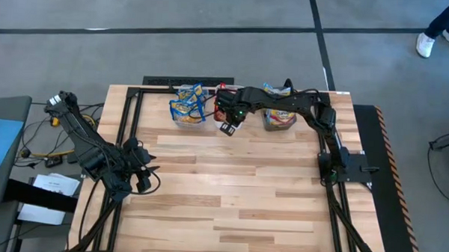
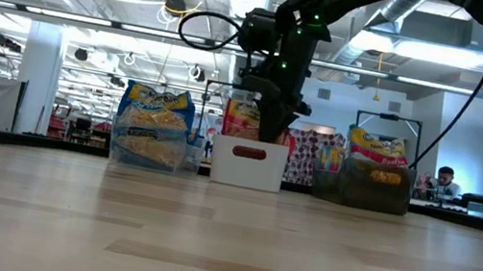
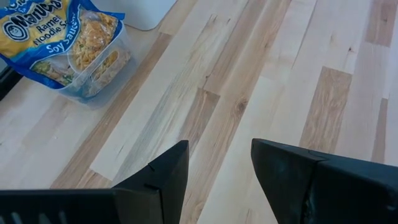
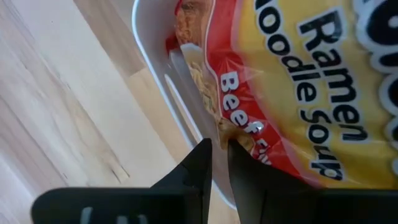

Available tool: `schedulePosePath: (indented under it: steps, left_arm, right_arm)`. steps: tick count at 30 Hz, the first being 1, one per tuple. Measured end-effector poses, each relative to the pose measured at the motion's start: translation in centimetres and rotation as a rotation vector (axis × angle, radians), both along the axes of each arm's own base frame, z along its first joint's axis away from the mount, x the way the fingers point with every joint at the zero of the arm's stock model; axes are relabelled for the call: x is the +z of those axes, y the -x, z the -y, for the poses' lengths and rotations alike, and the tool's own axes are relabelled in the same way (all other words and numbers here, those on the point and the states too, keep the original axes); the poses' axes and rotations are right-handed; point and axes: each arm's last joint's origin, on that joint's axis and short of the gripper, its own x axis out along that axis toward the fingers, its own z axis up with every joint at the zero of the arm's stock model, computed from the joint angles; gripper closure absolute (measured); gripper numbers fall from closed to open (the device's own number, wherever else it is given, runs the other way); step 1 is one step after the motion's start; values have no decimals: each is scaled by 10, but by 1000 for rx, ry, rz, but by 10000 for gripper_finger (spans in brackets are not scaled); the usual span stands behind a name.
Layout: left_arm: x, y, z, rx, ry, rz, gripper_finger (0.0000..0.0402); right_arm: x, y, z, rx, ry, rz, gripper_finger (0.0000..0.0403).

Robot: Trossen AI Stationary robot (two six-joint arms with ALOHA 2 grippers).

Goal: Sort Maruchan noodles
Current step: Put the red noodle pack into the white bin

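Counted three bins along the table's (image 1: 229,193) far edge: clear bin (image 2: 150,148), white bin (image 2: 247,163), grey bin (image 2: 374,186). Right gripper (image 4: 219,163) over white bin, part shut beside red packet (image 4: 298,93) reading "Ramen Noodle Soup, Beef". Left gripper (image 3: 219,163) apart, empty, near left edge. Blue packets (image 3: 59,37) reading "Soy Sauce" in clear bin.

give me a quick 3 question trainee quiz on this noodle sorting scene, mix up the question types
1. True or false: the right end effector is over the white plastic bin.
2. Which flavour is printed on the red-trimmed crinkly noodle packet nearest the right end effector? A) Beef B) Chicken C) Shrimp
3. Fill in: the blue-trimmed soy sauce packets stand in the ____ plastic bin.

Key: 1 true; 2 A; 3 clear. The left end effector waits open at the table's left edge.
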Motion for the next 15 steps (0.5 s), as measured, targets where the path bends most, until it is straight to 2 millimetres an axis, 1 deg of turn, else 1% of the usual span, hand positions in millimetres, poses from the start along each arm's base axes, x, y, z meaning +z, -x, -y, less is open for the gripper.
schedulePosePath:
  steps: [7,11,15]
  left_arm:
    - [0,0,0,8,11,3,236]
    - [0,0,0,9,11,3,236]
    - [0,0,0,10,12,3,236]
  right_arm:
    - [16,-4,-10,32,-9,0,322]
    - [21,-6,-17,49,-11,-3,322]
    - [25,-7,-18,56,-7,0,322]
